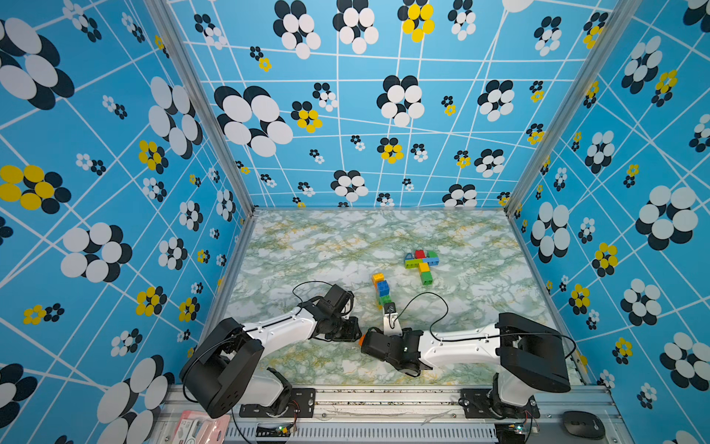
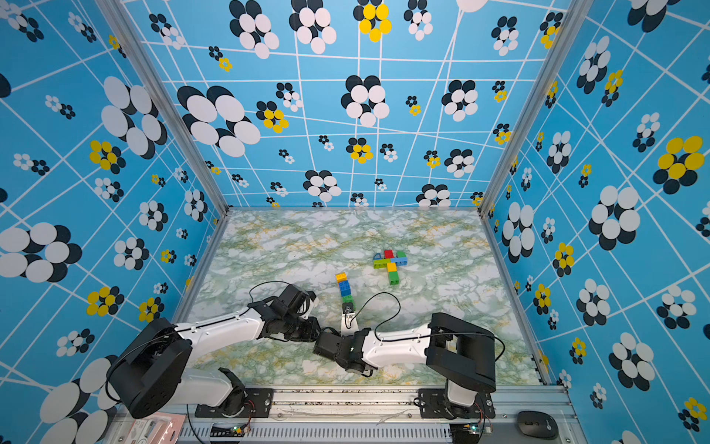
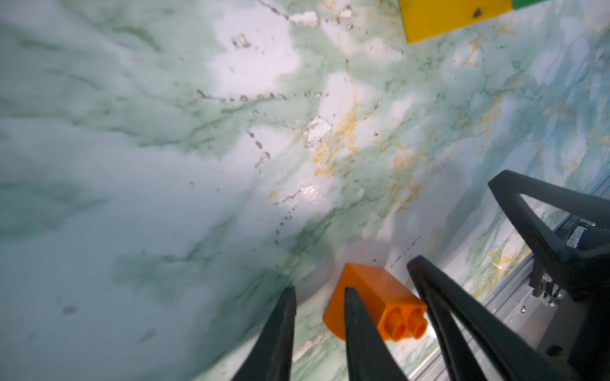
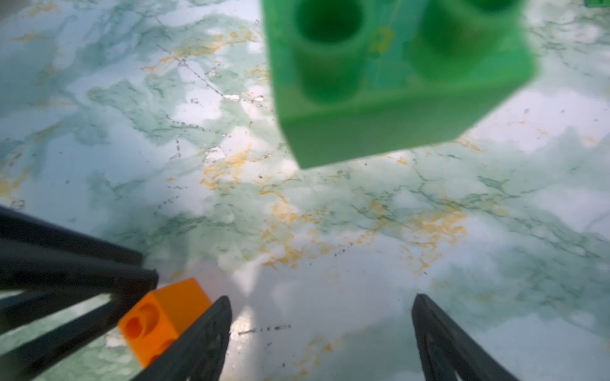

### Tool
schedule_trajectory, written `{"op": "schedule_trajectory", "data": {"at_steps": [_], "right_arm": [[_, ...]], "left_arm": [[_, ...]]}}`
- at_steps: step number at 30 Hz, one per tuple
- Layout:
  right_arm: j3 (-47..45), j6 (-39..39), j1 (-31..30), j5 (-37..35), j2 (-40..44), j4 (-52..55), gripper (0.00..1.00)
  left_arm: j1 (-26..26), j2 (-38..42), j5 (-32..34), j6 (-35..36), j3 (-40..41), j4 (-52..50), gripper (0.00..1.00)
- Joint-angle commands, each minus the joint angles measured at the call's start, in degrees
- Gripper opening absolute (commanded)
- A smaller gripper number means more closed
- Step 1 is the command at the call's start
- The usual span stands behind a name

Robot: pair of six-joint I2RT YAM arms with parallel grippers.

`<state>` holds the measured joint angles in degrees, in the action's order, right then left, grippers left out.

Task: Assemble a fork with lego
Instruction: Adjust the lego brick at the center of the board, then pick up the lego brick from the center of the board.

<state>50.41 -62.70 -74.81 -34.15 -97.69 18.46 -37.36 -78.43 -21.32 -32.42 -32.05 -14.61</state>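
Note:
An orange lego brick [image 3: 369,293] lies on its side on the marble table [image 1: 307,250], wedged between one finger of each gripper; in a top view only a sliver of the orange brick [image 1: 361,339] shows. My left gripper [image 3: 320,292] is open by a narrow gap with nothing inside. My right gripper [image 4: 321,298] is open wide over bare table, with the orange brick [image 4: 165,313] outside its finger. Just beyond stands a yellow, blue and green brick column [image 1: 381,288], whose green end [image 4: 396,82] looms close. Further back right lies a T-shaped lego assembly [image 1: 422,264] [image 2: 390,265].
Patterned blue walls [image 1: 115,230] enclose the table on three sides. An aluminium rail [image 1: 384,399] with both arm bases runs along the front edge. A black mouse [image 1: 584,424] and a pink packet [image 1: 199,426] lie on the front ledge.

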Motion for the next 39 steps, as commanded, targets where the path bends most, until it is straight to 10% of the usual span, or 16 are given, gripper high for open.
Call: {"op": "schedule_trajectory", "data": {"at_steps": [1,12,18,39], "right_arm": [[-0.6,-7.6,0.0,-3.0,1.8,7.8,0.87],[3.8,-18.4,-8.6,-6.9,6.5,16.5,0.83],[15.4,-23.0,-10.4,-4.3,-1.9,21.3,0.81],[32.8,-35.2,-6.8,-0.2,-18.7,29.5,0.71]], "left_arm": [[-0.7,2.6,1.8,-2.0,3.3,-3.7,0.29],[-0.7,20.5,0.8,-4.3,8.6,-6.1,0.29],[13.6,34.2,-0.7,-7.6,10.5,-10.0,0.37],[29.0,41.9,3.6,-9.3,9.7,-14.6,0.51]]}}
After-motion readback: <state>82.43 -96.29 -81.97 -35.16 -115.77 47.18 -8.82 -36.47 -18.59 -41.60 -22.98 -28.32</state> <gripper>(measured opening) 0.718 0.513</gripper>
